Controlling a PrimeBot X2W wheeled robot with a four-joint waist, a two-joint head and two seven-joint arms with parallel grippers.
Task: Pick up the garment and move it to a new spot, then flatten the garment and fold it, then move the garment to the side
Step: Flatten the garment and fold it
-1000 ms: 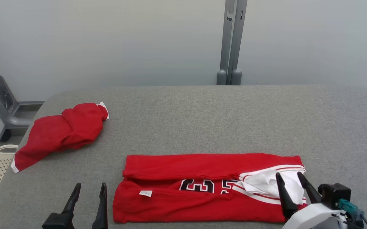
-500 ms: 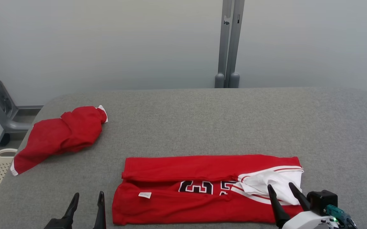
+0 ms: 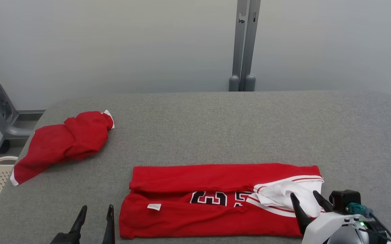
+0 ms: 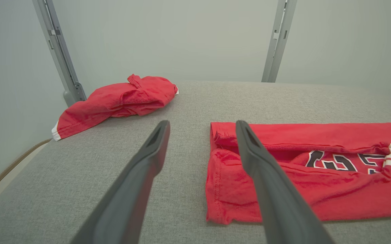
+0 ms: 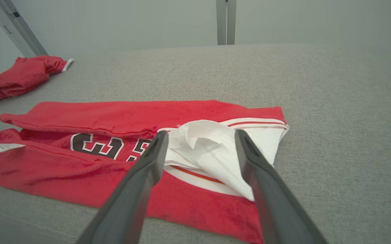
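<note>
Near the bench (image 3: 215, 128) front edge, the half-folded garment (image 3: 198, 222) looks soft and limp; left fingers (image 3: 109, 222) and right fingers (image 3: 298, 211) spread, empty; I'd pinch its end corners.

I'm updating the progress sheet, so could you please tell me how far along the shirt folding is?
Done: the shirt lies flat on the table, its long edges folded inward into a strip. In hand: nothing is gripped; the left fingers and right fingers stand open at its two ends. Left: probably folding the strip across, then moving it to the side.
</note>
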